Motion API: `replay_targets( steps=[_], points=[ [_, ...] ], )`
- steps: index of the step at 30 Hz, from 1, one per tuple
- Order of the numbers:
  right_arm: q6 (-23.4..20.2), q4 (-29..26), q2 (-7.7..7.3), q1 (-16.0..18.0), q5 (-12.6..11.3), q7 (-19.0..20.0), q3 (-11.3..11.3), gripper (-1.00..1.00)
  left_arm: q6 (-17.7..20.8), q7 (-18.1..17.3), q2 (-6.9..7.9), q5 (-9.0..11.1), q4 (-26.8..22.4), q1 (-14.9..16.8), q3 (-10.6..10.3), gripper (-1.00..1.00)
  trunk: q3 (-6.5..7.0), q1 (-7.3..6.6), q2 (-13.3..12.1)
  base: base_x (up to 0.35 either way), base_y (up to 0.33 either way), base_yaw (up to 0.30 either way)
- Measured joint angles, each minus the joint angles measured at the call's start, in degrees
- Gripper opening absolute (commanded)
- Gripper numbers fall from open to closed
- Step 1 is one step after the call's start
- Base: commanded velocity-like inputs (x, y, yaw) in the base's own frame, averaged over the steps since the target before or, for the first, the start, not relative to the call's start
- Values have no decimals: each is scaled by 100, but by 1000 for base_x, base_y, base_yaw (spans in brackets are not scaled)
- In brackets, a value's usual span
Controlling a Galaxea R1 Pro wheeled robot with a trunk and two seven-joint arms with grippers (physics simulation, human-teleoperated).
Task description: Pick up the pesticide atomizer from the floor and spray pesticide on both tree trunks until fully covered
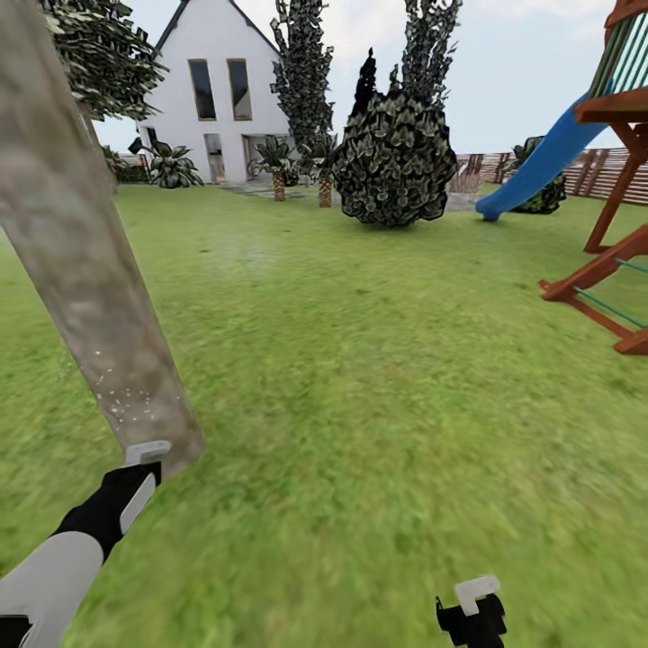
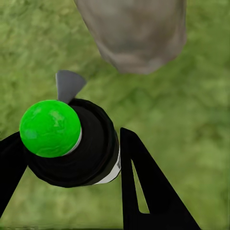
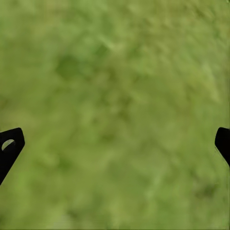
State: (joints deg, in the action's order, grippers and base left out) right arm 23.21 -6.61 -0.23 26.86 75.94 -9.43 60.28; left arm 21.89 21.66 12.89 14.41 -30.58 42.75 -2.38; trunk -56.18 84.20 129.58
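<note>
- Where the lawn spreads toward the white house, a thick mottled tree trunk leans across its near left part.
- Left gripper, just beside the trunk's base, has its fingers clamped on the pesticide atomizer, whose nozzle top glows green.
- Right gripper hangs over bare grass, fingers wide apart.

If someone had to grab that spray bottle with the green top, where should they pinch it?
Round the black body, just below the green top, pinching from two opposite sides. The spray bottle is a slim round cylinder, so its sides give two fingers matching faces, while the domed top would likely slip. The left gripper holds it that way now, a finger on each side.
</note>
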Motion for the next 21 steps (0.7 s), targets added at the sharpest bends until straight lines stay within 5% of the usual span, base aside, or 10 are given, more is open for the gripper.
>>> replay_targets(
  steps=[13,21],
  points=[
    [0,0,0,0,0,-2,-4,100,0,0,0,0,0,0,-2,-100,0,0,0,145,-268,275],
    [2,-1,-1,-1,0,1,0,100,-2,-2,-2,-2,3,1,-3,-100,0,0,0,145,-268,28]
  ],
)
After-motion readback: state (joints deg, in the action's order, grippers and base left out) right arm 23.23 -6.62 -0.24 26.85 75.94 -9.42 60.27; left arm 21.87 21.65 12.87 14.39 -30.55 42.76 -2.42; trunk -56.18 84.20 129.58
